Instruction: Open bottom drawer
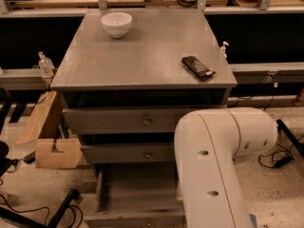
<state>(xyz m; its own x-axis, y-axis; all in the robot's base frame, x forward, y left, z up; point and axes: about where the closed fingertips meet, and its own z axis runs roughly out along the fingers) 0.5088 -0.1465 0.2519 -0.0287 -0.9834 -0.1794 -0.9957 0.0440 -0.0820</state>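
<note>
The white arm (209, 175) fills the near right, its gripper out of view so I cannot tell its grip, beside the bottom drawer (137, 189), which is pulled out, under the bench (142, 56) bearing a white bowl (116, 23).

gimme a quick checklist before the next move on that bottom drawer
1. Is the bottom drawer pulled out, plain inside showing: ok.
2. Are the middle drawer and top drawer fully shut: cannot tell.
3. Where the gripper is: cannot tell; it is out of view.
4. Is the arm clear of the open drawer: cannot tell; it covers the right side.
5. Are the bowl and dark packet resting on the cabinet top: ok.
</note>
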